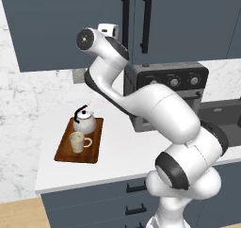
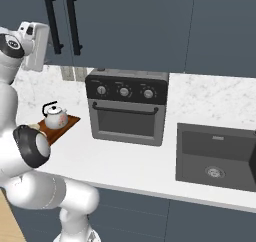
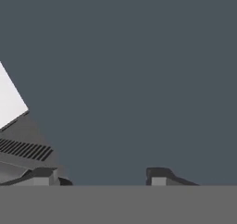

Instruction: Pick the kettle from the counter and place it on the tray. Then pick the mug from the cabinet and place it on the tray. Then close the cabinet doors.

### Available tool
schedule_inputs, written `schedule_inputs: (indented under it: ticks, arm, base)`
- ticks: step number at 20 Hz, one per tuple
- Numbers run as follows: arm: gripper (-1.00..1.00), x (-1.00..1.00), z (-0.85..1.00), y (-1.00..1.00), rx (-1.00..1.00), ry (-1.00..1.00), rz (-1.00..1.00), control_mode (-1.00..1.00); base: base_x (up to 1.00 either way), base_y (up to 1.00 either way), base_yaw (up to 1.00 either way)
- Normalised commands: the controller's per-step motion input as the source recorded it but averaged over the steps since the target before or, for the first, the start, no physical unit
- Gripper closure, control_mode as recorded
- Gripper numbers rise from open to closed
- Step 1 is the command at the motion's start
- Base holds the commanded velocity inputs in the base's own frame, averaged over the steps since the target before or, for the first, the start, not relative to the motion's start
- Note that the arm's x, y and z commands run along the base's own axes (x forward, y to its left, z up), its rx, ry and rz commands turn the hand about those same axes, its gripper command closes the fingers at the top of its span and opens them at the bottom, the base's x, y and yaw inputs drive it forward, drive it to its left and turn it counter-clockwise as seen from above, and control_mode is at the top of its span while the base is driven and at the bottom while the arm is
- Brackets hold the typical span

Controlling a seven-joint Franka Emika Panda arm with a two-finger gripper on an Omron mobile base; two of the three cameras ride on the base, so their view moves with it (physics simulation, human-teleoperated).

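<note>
The silvery kettle (image 1: pixel 84 121) (image 2: pixel 56 118) with its black handle stands on the far end of the reddish-brown tray (image 1: pixel 66 154) (image 2: pixel 72 121). The cream mug (image 1: pixel 78 141) sits on the same tray, in front of the kettle. The tray lies on the white marble counter (image 1: pixel 122 151). Above it, both cabinet doors (image 1: pixel 70 24) (image 2: pixel 125 21) look flush and closed, their black bar handles (image 1: pixel 125 20) (image 2: pixel 50 23) side by side. My gripper (image 3: pixel 102 177) (image 2: pixel 42 46) is raised close against the door panel (image 3: pixel 129 70). Its fingertips (image 3: pixel 159 176) stand apart with nothing between them.
A dark toaster oven (image 1: pixel 169 95) (image 2: pixel 127 106) stands on the counter right of the tray, under the cabinet. A dark sink (image 2: pixel 215 156) is set into the counter further right. My arm's elbow is in front of the counter.
</note>
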Motion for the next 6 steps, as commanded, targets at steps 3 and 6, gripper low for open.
schedule_inputs:
  ticks: [3,6]
  arm:
    - [-1.00,0.23,-0.15,-0.18,0.00,0.02,0.00,-1.00]
    - [-1.00,0.11,-0.13,-0.12,0.00,0.00,0.00,-1.00]
  base:
    - [0.00,0.00,0.00]
    - [0.00,0.00,0.00]
